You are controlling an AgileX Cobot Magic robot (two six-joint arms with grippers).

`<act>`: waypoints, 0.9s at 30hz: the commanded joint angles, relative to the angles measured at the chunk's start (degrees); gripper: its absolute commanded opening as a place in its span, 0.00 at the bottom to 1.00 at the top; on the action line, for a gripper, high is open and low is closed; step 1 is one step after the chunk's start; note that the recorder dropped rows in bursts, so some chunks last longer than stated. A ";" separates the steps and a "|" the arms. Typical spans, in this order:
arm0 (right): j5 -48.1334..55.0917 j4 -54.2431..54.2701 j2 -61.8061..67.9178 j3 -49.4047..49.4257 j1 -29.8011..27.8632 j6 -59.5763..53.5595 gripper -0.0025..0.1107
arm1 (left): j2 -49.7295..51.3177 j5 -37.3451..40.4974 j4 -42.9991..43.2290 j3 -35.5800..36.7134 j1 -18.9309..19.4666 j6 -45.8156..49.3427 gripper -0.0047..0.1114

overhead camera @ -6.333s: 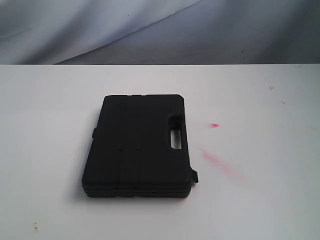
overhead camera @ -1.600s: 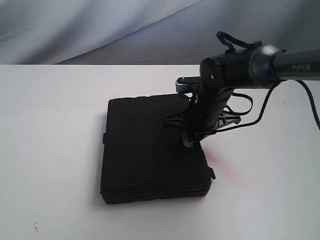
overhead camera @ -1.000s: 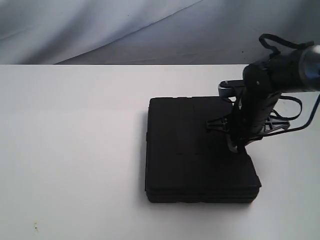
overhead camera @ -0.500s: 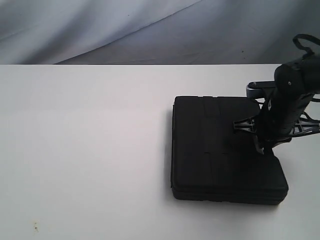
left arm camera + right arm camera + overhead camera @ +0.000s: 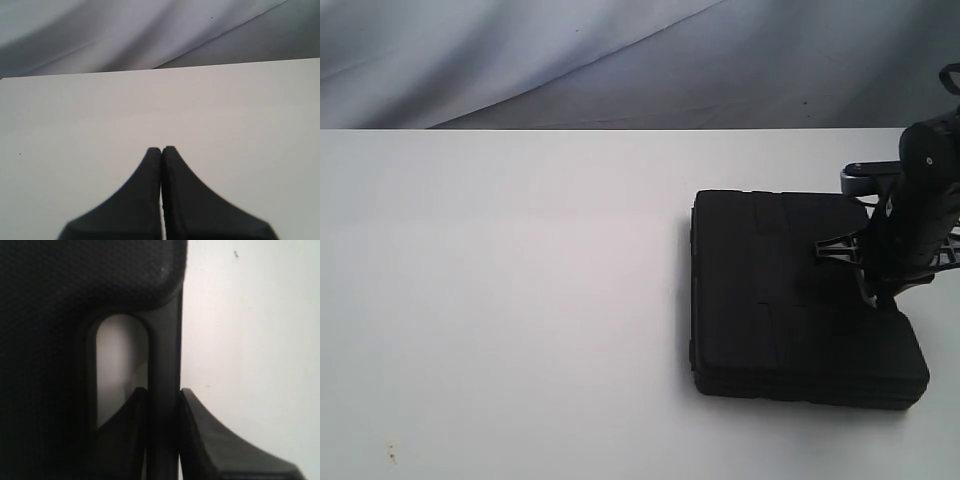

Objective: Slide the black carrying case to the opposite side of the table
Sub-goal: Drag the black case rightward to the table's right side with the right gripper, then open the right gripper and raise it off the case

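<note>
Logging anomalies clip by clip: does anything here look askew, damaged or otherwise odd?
Nothing stands out. The case lies flat and closed on the table; the right gripper clamps its handle bar, and the left gripper is shut on nothing.

The matte black case (image 5: 790, 290), flat, rectangular and closed with its ribbed lid up, lies flat on the white table (image 5: 500, 300) out toward 3 o'clock, its moulded handle cutout (image 5: 122, 352) along its 3 o'clock edge.
</note>
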 commanded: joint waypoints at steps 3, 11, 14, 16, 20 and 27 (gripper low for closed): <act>1.12 -1.99 -0.72 0.36 -1.80 -1.67 0.02 | -0.21 -0.36 0.09 0.28 0.10 -0.42 0.04; 0.71 -2.79 -0.72 0.36 -1.80 -3.20 0.02 | -0.21 -0.36 0.09 0.28 0.10 -0.42 0.04; 0.17 -2.80 -0.72 0.36 -1.80 -3.69 0.02 | -0.21 -0.36 0.09 0.28 0.10 -0.42 0.04; 0.17 -2.80 -0.72 0.36 -1.80 -4.48 0.02 | -0.21 -0.36 0.09 0.28 0.10 -0.42 0.04; 0.17 -2.80 -0.72 0.36 -1.80 -4.48 0.02 | -0.21 -0.36 0.09 0.28 0.10 -0.42 0.04; 0.17 -2.65 -0.72 0.36 -2.58 -4.48 0.02 | -0.21 -0.36 0.09 0.28 0.10 -0.42 0.04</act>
